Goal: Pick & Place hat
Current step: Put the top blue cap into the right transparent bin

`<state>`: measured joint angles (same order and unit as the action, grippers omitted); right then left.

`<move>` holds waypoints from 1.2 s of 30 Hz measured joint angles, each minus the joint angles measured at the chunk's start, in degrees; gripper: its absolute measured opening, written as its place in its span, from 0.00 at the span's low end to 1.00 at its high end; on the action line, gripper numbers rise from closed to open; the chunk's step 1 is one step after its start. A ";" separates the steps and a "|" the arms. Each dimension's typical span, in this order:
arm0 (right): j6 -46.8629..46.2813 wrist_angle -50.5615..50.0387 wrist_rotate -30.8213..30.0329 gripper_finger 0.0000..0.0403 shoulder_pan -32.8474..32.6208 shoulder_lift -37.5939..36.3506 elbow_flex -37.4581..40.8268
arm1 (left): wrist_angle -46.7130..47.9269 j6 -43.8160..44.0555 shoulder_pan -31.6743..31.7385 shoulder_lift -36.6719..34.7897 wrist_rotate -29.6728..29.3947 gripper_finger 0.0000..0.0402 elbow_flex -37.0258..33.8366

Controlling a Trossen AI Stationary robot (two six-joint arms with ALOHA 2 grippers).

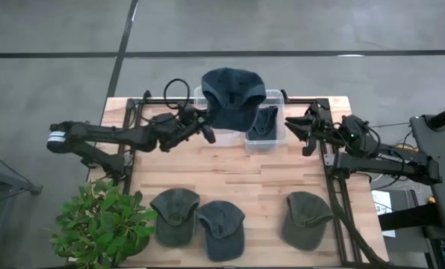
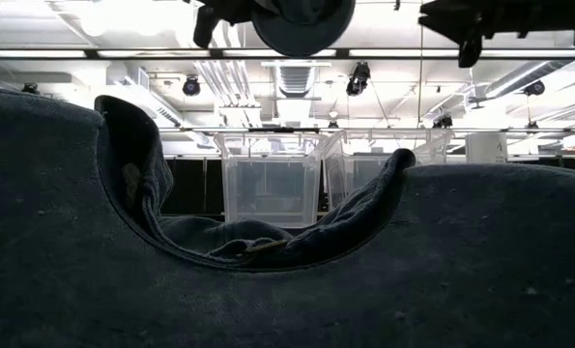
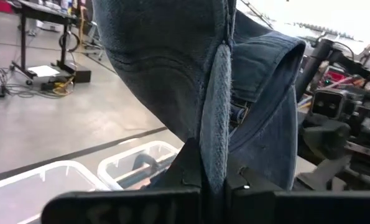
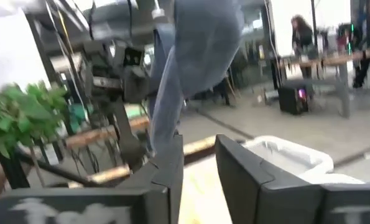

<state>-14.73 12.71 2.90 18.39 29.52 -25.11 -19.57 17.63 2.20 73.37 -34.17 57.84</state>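
A dark blue hat (image 1: 233,93) hangs in the air over two clear bins (image 1: 278,142) at the table's far middle, with my left gripper (image 1: 209,136) shut on it; the low view shows it high up (image 2: 301,19). A second hat (image 1: 264,122) lies inside the right bin. Three more hats rest on the table's near part (image 1: 173,217), (image 1: 222,228), (image 1: 308,220); one of them fills the low view's foreground (image 2: 268,280). My right gripper (image 1: 308,133) stands open to the right of the bins, nothing between its fingers (image 4: 200,165). My left gripper pinches a thick fabric edge of the hat (image 3: 216,134), seen edge-on, between its two fingers. The fingers (image 3: 188,168) come level from the table's left. The hat is lifted clear of the bins, and its crown (image 3: 160,56) stands beyond the fingertips.
A potted plant (image 1: 102,224) stands at the table's near left corner. Black frame rails (image 1: 334,187) run along the table's left and right sides. Bare wood (image 1: 237,172) lies between the bins and the row of hats.
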 joint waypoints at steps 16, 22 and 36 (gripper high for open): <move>3.40 -5.28 -3.02 0.59 0.04 19.14 -15.27 | -7.13 -8.55 1.13 3.95 -0.03 0.01 0.00; 4.05 -5.25 -3.09 0.62 0.02 25.05 -19.43 | -7.17 -12.39 1.13 3.52 -3.98 0.01 0.00; 4.70 -5.17 -4.67 0.62 0.52 35.18 -27.36 | -7.79 -14.52 1.19 3.69 -3.76 0.01 0.00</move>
<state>-10.03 7.54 -1.77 18.91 64.70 -52.48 -27.35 3.12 3.40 77.06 -37.93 57.84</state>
